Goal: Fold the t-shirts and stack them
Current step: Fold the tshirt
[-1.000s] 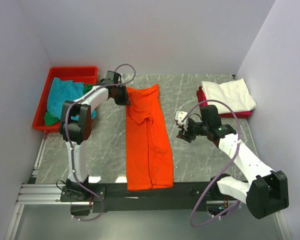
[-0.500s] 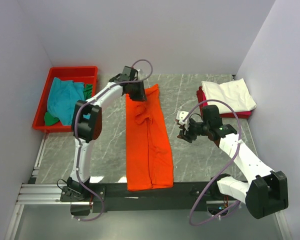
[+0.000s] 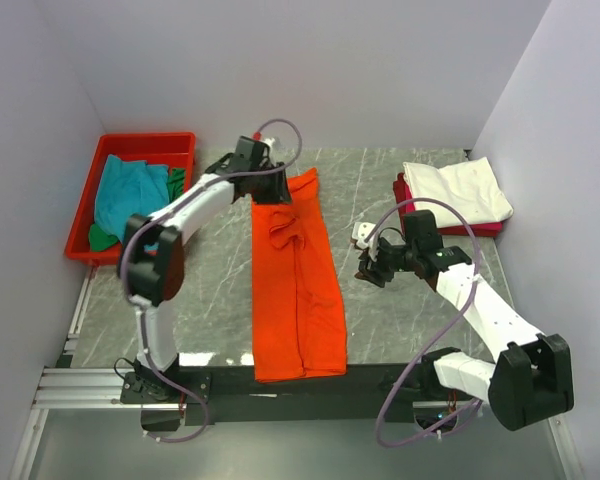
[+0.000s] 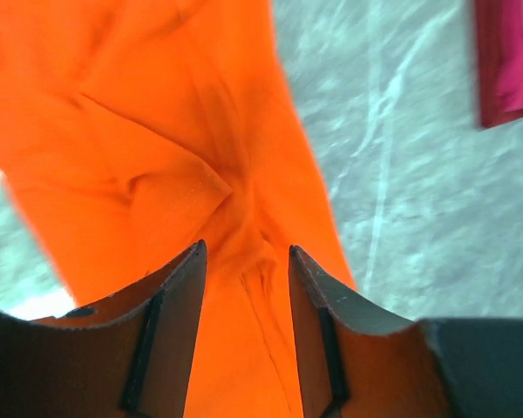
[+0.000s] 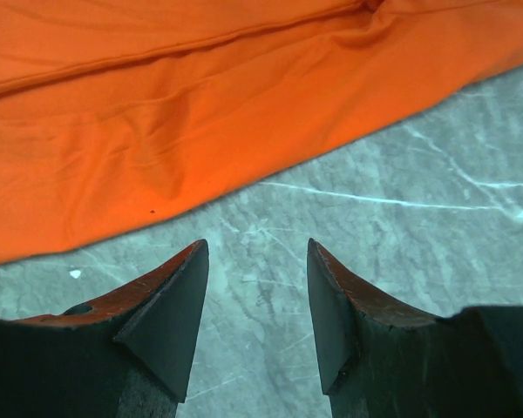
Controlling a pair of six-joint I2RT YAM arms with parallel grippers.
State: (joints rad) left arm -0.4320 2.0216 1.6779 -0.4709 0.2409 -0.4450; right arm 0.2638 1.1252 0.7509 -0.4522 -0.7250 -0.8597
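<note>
Surface: a grey table (image 3: pixel 210 290) with a smooth, hard top veined like marble, and plain pale walls around it.
Orange t-shirt (image 3: pixel 295 290): soft matte cloth folded lengthwise into a long narrow strip. It runs from 12 to 6 o'clock down the table's middle and is creased at the far sleeve end.
My left gripper (image 4: pixel 244 252): at the strip's far left corner, about 11 o'clock. My dark wedge-shaped fingers (image 4: pixel 179 287) stand a narrow way apart with a puckered ridge of orange cloth well below them. They do not touch it.
My right gripper (image 5: pixel 257 248): at 3 o'clock of the strip, over bare marble. My jaws are spread with nothing between them, tips near the shirt's long edge but apart from it.
Red tray (image 3: pixel 145 140): a glossy rectangular plastic tray at 10 o'clock. It holds a crumpled teal t-shirt (image 3: pixel 125 195) and a green t-shirt (image 3: pixel 101 238).
Stack: at 2 o'clock, a white t-shirt (image 3: pixel 458 190) folded flat lies on a magenta-red t-shirt (image 3: pixel 401 190).
</note>
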